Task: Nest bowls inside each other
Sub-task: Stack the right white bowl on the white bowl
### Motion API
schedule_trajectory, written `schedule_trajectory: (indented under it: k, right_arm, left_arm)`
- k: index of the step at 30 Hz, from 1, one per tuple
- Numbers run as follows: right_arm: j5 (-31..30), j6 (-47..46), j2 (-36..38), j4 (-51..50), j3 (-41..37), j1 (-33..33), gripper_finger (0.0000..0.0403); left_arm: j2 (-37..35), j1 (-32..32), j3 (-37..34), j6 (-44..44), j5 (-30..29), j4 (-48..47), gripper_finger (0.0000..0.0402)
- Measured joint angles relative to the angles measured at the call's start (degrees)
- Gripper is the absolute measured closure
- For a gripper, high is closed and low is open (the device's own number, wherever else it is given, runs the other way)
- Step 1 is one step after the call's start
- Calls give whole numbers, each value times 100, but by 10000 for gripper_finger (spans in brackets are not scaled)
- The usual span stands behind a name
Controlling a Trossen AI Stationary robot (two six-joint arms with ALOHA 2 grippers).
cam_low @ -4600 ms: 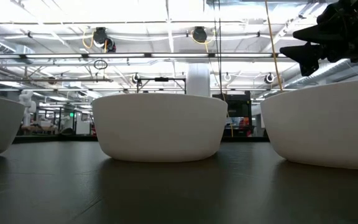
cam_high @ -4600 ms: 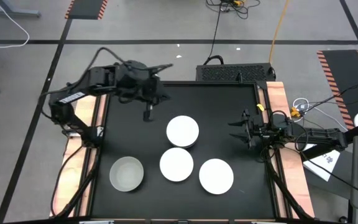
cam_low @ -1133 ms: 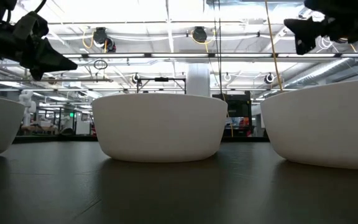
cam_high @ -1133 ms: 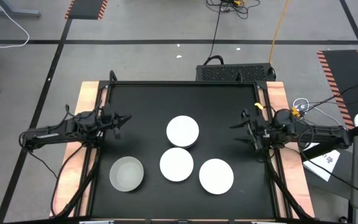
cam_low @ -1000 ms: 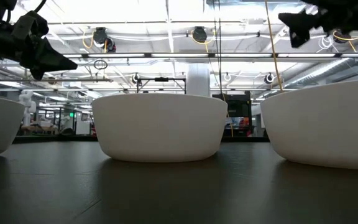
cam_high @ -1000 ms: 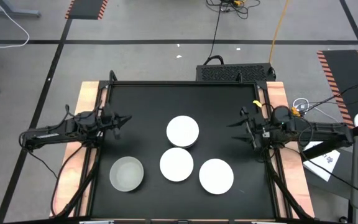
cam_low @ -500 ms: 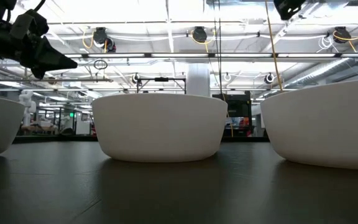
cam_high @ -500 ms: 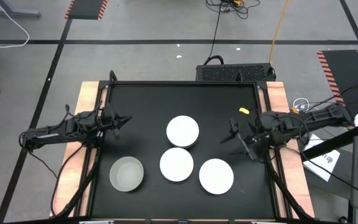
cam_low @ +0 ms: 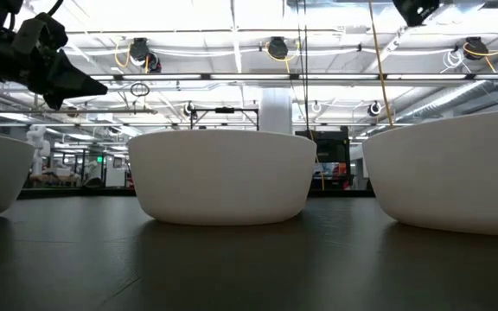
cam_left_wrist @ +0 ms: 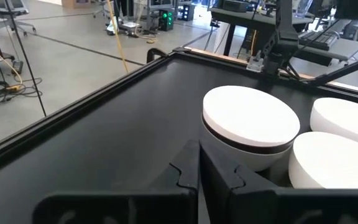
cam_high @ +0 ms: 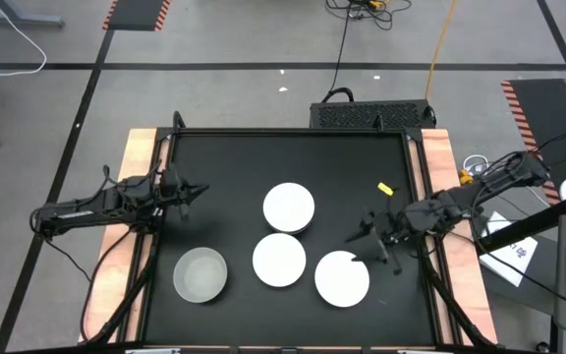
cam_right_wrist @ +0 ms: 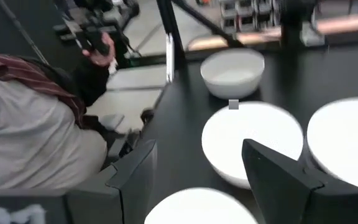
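Four bowl spots show on the black table. A stack [cam_high: 289, 208] sits mid-table, white on top with a black rim [cam_left_wrist: 253, 147] under it. In front of it stand a white bowl [cam_high: 279, 260], a second white bowl [cam_high: 342, 278] near right, and a pale grey bowl [cam_high: 200, 274] near left. My right gripper [cam_high: 369, 241] hovers open just beside the near-right white bowl's far right rim, its fingers [cam_right_wrist: 278, 177] apart with bowls beyond them. My left gripper [cam_high: 191, 189] waits shut at the left edge, off the table top [cam_low: 59, 78].
A raised black rim [cam_high: 293, 133] frames the mat, with wooden strips [cam_high: 438, 157] along both sides. A person in a grey shirt [cam_right_wrist: 36, 143] shows beyond the table's left side in the right wrist view. Bare mat [cam_high: 293, 162] lies behind the stack.
My right gripper has left the table's right edge and swung toward the near-right white bowl, moving left and nearer. It has risen toward the top of the low view. The bowls have stayed where they were, and my left arm has drawn back to the table's left edge.
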State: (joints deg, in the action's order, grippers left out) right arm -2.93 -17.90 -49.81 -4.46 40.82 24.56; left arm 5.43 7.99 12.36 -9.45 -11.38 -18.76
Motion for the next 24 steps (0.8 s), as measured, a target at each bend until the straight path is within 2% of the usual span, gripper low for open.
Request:
schedule_trajectory:
  k: [7,17,24]
  right_arm:
    - [-38,-1209,-348,-307,0,16,174]
    - [24,-2859,-348,-1824,103,-266,174]
    - [376,-3626,-356,-2510,103,-353,174]
  left_arm:
    - [0,0,0,34,96,-2,395]
    - [0,0,2,114,308,68,379]
    - [2,2,2,304,445,137,398]
